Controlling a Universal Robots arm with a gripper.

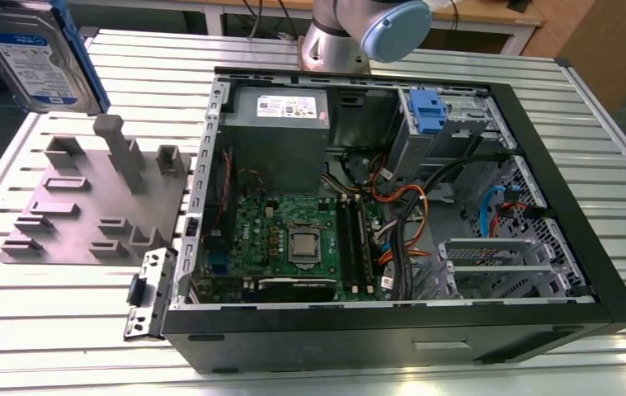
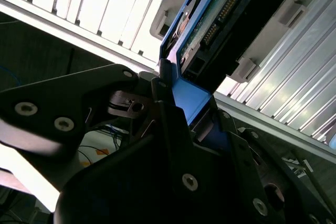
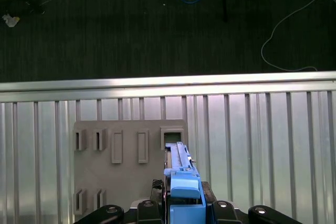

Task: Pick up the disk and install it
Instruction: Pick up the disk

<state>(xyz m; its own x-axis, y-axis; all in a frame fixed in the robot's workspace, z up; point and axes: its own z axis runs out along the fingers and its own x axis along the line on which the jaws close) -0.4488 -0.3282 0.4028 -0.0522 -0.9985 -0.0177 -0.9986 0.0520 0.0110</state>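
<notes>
In the exterior view, the disk (image 1: pixel 35 54), silver with a white-and-blue label and a bright blue carrier, is seen aloft, to that view's left of the open computer case (image 1: pixel 401 326). In the second wrist view, its blue carrier is clamped by the gripper (image 2: pixel 184 100). In the first wrist view, the disk is seen edge-on over the grey fixture (image 3: pixel 126 182).

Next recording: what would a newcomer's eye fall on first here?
The open computer case dominates the middle of the exterior view, motherboard and cables exposed. At that view's upper left the disk hangs above the grey slotted fixture; in both wrist views the hand clamps its blue carrier.
</notes>
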